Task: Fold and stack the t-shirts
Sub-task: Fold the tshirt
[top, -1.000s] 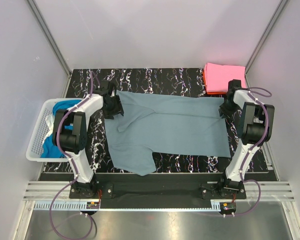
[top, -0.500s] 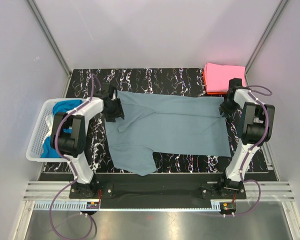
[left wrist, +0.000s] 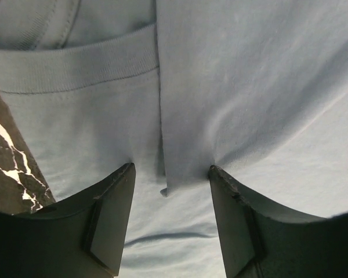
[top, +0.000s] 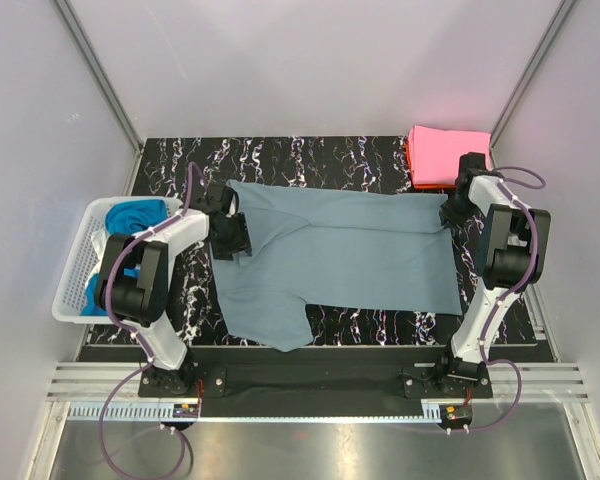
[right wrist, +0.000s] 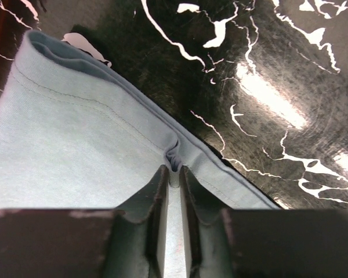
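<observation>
Left claw (left wrist: 171,169) has slid nearer along the grey-blue shirt (top: 350,255), jaws spread wide above a fold by the collar, perhaps touching. Right claw (right wrist: 174,169) clamps the shirt's right-hand hem. Shirt lies spread across the desk (top: 310,155).

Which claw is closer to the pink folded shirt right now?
Right. The right claw pinches the edge of the grey-blue shirt, just beside the pink shirt; the left claw sits at the opposite end.

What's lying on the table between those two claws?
The grey-blue t-shirt, spread across the black marbled table from the left gripper to the right gripper; the top view shows it.
</observation>
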`<state>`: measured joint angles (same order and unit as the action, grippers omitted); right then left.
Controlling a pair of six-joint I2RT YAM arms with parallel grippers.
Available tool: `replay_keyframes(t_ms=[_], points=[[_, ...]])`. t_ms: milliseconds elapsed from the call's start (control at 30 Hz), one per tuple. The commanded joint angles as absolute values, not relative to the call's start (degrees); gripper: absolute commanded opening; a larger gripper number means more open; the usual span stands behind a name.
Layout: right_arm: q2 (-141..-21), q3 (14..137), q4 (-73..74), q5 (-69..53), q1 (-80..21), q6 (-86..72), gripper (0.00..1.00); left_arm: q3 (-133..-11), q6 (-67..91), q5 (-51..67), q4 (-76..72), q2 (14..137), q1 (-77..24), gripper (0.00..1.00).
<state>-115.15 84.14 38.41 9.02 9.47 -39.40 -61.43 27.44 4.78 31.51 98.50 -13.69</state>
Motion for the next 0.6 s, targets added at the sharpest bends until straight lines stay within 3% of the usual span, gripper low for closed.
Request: replay_keyframes(t_ms=[0, 133, 233, 267, 333, 567], points=[[-114.3, 83.7, 36.7, 7.6, 9.8, -39.0, 0.19, -60.9, 27.8, 6.9, 26.9, 96.6, -14.4, 0.58], [-113.8, 82.8, 36.0, 7.4, 9.8, -38.9, 0.14, -61.4, 28.2, 6.8, 26.5, 96.5, -14.5, 0.47], [-113.6, 82.8, 35.8, 7.2, 9.8, -38.7, 0.11, -62.4, 28.5, 6.4, 27.2, 96.2, -14.6, 0.22], [-113.6, 82.7, 35.7, 7.2, 9.7, -38.6, 0.08, -62.8, 28.6, 6.0, 27.7, 95.9, -14.6, 0.1], [-113.6, 82.8, 35.7, 7.2, 9.8, -38.2, 0.06, -64.7, 29.5, 4.7, 30.1, 95.7, -14.7, 0.01], [-113.0, 82.6, 35.4, 8.1, 9.7, -38.2, 0.0, -69.7, 30.7, 1.3, 35.2, 93.6, -15.6, 0.0]])
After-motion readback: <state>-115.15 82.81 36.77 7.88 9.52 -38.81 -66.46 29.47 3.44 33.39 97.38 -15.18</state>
